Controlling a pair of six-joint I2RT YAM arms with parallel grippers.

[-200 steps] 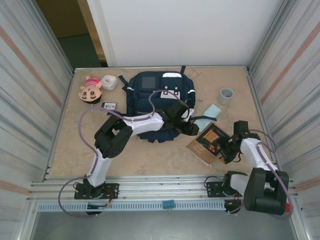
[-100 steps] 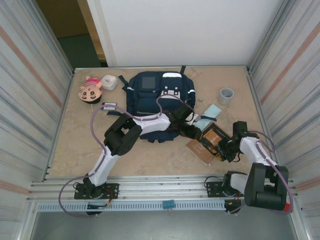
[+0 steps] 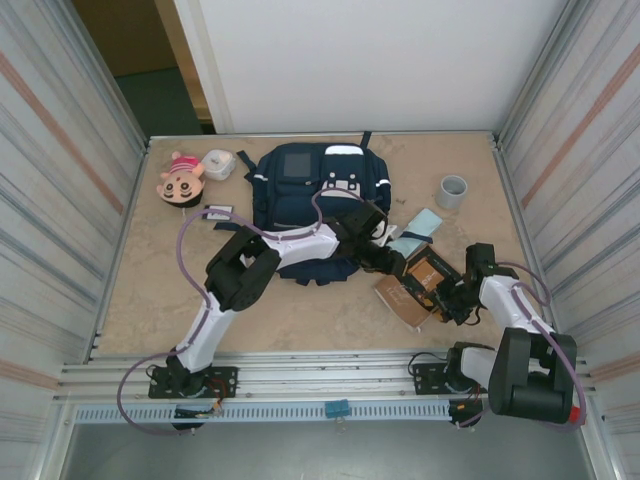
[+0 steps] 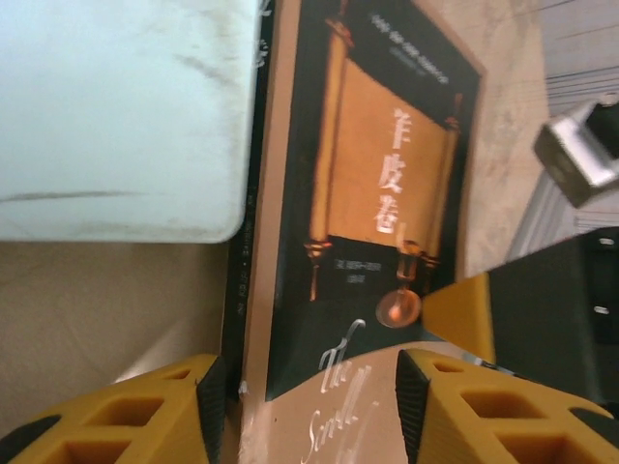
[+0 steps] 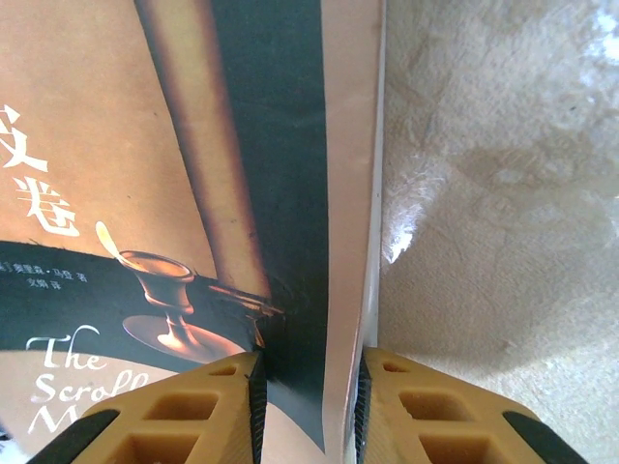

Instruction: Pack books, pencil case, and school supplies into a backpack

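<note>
Step in hand: raise the brown-covered book with the dark scroll picture panel [image 3: 408,293] off the beige table [image 3: 200,290] for transfer into the large navy blue fabric backpack [image 3: 300,195]. The backpack lies flat just to the book's left (whether its main opening is unzipped cannot be told from here). The book rests toward the right front of the table, just beside the pale blue square pad [image 4: 116,116]. The right gripper [image 5: 308,387] stands narrow, its yellow pads pinched on the book's long free edge, which appears tipped slightly clear of the surface. The left gripper [image 4: 309,387] hangs about half open over the spine-side corner, one finger off the cover and one above it, holding nothing. Recommended procedure: hold the right pinch firm, seat the left jaws around the spine edge before closing, then raise both ends level. A one-edge grip would likely let the book sag or fan open. Avoid catching the pad during the lift.
</note>
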